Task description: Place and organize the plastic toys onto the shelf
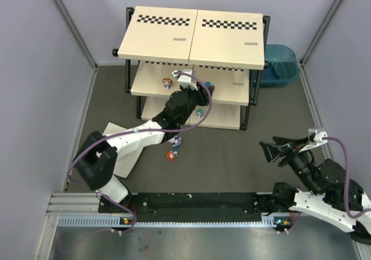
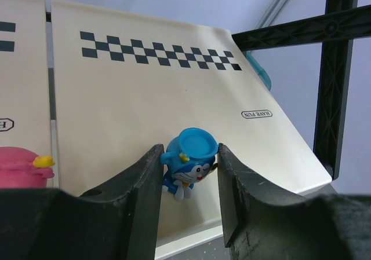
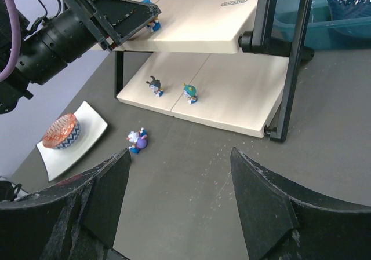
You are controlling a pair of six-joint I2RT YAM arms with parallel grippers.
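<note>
Step in hand: by my reading, setting the blue-capped toy [image 2: 191,158] down on the middle board [image 2: 145,98] of the shelf [image 1: 197,34].
Left end effector [image 2: 189,156]: clamped on the blue-capped toy, one finger against each side of its head, under the top tier.
Toy's place: between the fingers, over the right-hand panel of the middle board and near its front edge.
Toy's pose: tilted to one side, feet low by the board. Whether they touched it could not be told.
Doing it well: the toy needed righting before release and lowering until both feet bore flat. The fingers should then part only slightly and draw straight back, so that neither pad dragged it over.
Neighbour: a pink-topped toy [image 2: 23,164] stood on the panel to the left, so the placing wanted a gap from it to keep a tidy row.
Toy's look: small, glossy hard plastic. It had a blue body, a white grinning face and a broad round sky-blue cap, so it was likely top-heavy.
Right end effector [image 3: 179,156]: jaws apart and empty, above the table [image 1: 232,156], well to the right of the shelf.
Other toys: a dark-headed toy [image 3: 155,86] and a teal-capped toy [image 3: 190,93] stood on the bottom tier. A purple toy [image 3: 138,141] lay on the table in front.
</note>
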